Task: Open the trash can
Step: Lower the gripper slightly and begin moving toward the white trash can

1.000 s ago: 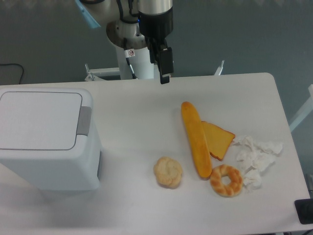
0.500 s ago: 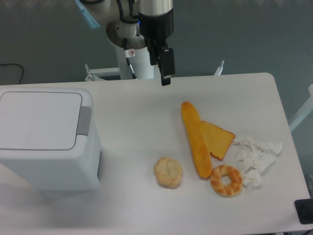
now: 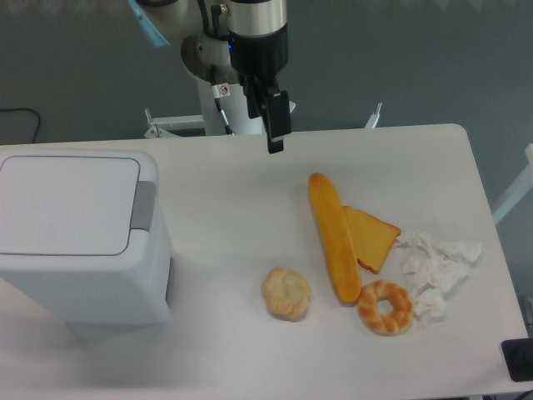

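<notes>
Since the earlier frame our end effector [image 3: 274, 143] has shifted slightly left and a touch lower, near the far bench [image 3: 233, 217] edge. It holds nothing; we cannot tell how far its fingers are parted from this angle. Everything else is unmoved. Our large boxy white plastic trash can [image 3: 79, 237] sits at the left end of the white bench, flat lid closed, grey push tab [image 3: 143, 205] on its right edge, well apart from the end effector. Right of centre: a long golden baguette [image 3: 335, 237], a toast slice [image 3: 371, 237] touching it, a round bun [image 3: 286, 292], a ring-shaped bagel [image 3: 386, 307], crumpled white tissue [image 3: 436, 265].
</notes>
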{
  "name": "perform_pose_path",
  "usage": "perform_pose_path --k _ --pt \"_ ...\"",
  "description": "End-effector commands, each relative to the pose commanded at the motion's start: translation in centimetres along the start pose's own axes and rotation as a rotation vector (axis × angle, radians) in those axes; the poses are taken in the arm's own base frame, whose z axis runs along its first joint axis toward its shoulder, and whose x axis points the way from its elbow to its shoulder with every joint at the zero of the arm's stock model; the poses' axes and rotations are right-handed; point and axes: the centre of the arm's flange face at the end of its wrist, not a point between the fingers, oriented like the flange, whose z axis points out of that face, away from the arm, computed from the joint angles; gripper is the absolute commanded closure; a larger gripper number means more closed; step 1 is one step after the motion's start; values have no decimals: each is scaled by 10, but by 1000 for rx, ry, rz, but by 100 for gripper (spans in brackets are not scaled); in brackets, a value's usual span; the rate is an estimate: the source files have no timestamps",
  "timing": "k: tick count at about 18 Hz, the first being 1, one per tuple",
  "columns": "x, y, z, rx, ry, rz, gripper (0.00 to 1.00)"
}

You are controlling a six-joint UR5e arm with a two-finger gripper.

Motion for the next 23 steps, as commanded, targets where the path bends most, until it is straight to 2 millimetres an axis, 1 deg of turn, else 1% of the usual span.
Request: perform_pose_path --k 2,5,10,13,18,23 --pt "0 -1 1 1 2 -9 0" --pt "-1 -7 4 5 10 -36 0" --pt "-15 -18 7 12 12 -85 0" --pt "-24 -22 9 15 -13 -147 0" --pt "-27 -25 9 27 -17 -288 0" --pt "-33 -35 3 129 -13 -407 0"
